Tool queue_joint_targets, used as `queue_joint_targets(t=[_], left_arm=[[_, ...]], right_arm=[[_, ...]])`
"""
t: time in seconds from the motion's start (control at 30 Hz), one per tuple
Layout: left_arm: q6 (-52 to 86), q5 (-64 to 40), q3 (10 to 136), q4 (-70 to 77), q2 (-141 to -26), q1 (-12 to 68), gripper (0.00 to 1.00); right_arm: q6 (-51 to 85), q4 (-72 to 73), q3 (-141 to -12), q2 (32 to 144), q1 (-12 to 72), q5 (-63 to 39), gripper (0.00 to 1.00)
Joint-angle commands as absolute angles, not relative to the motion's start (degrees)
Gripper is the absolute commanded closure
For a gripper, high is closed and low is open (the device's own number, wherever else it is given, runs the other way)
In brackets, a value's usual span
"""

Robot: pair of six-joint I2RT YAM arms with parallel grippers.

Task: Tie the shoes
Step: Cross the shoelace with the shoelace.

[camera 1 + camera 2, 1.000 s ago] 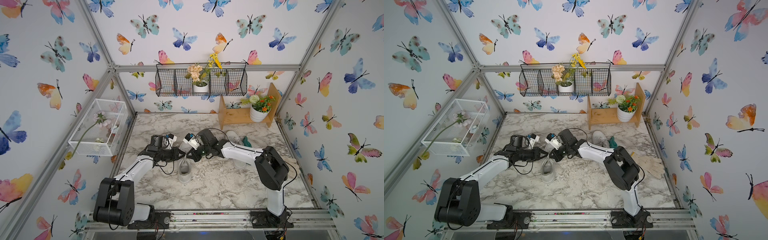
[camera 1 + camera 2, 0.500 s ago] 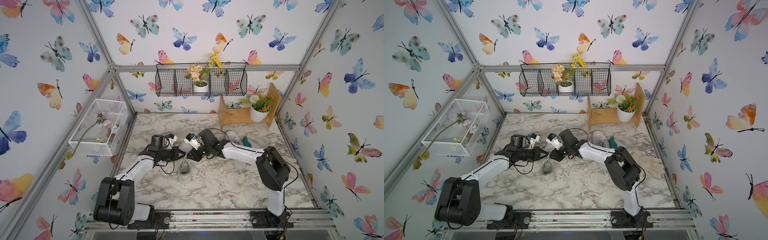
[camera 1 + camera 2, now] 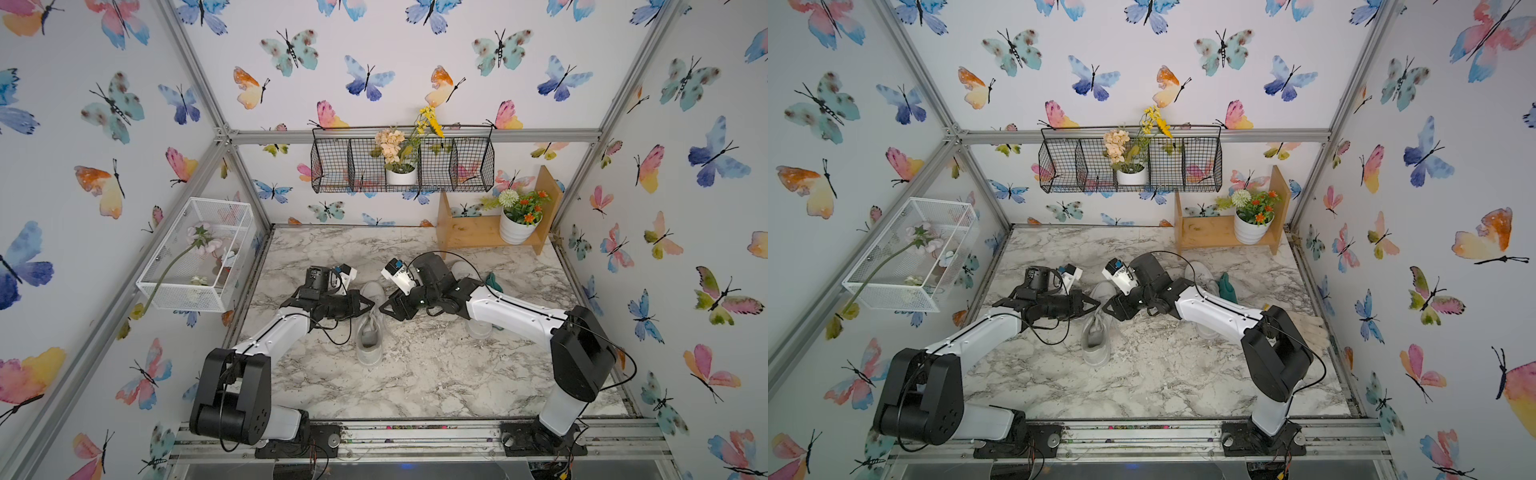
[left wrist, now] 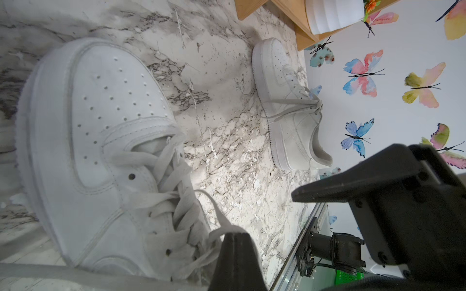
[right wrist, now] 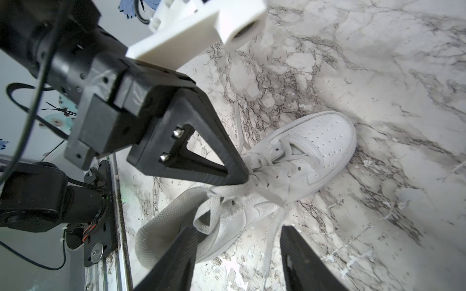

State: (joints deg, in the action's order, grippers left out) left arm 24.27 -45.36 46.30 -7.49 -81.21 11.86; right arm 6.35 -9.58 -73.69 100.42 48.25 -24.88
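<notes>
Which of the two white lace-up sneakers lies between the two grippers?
The central white sneaker; the other sneaker stands farther back, partly hidden behind the right arm.

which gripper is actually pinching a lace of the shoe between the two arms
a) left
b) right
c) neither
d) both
a: in the right wrist view the left gripper has its jaws closed to a point on a lace of the shoe, while the right gripper has its jaws apart with nothing clamped between them.
</notes>
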Motion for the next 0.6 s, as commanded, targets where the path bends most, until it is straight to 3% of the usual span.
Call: queue_joint_targets(t=[0.0,0.57], left_arm=[[24.7,-47.1,48.1,-6.3,-82.3,12.1,1.00],[24.4,-46.8,49.6,-6.7,-83.9,12.2,1.00]], right_arm=[[7.3,-11.4,-72.0,101.4,50.5,-24.3,0.38],[7.5,-12.7,-74.5,105.9,52.6,-18.0,0.34]])
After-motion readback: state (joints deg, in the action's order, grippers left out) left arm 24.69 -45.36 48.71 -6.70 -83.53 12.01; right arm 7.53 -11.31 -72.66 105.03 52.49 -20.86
